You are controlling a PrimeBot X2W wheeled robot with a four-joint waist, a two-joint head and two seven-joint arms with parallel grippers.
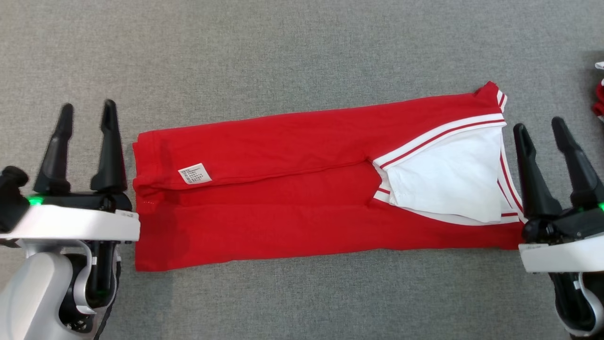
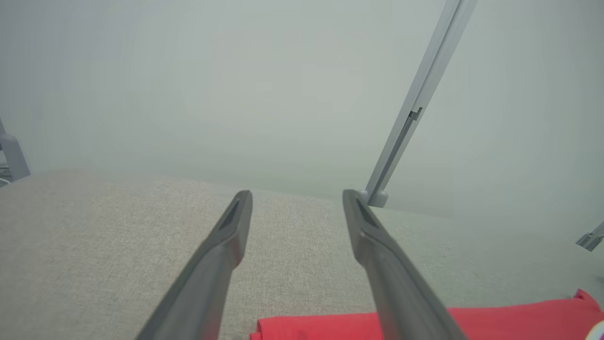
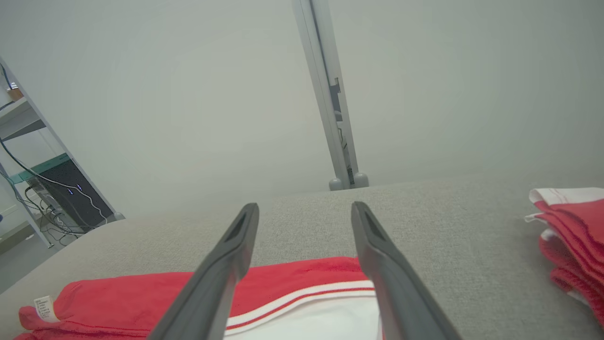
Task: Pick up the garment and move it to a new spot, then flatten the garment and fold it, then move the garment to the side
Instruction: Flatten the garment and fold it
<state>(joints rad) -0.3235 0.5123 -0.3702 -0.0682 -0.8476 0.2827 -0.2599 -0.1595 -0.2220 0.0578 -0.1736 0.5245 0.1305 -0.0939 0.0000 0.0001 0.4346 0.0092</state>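
Left gripper [image 1: 88, 106], folded garment [image 1: 292, 208], right gripper [image 1: 538, 123]

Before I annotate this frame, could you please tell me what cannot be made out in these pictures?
Head view: print on the white label, too small.
Head view: folded pile, cut off by the right edge.
Left wrist view: red garment, mostly cut off by the bottom edge.

Garment [image 2: 519, 315] mostly beyond the left wrist view's bottom edge
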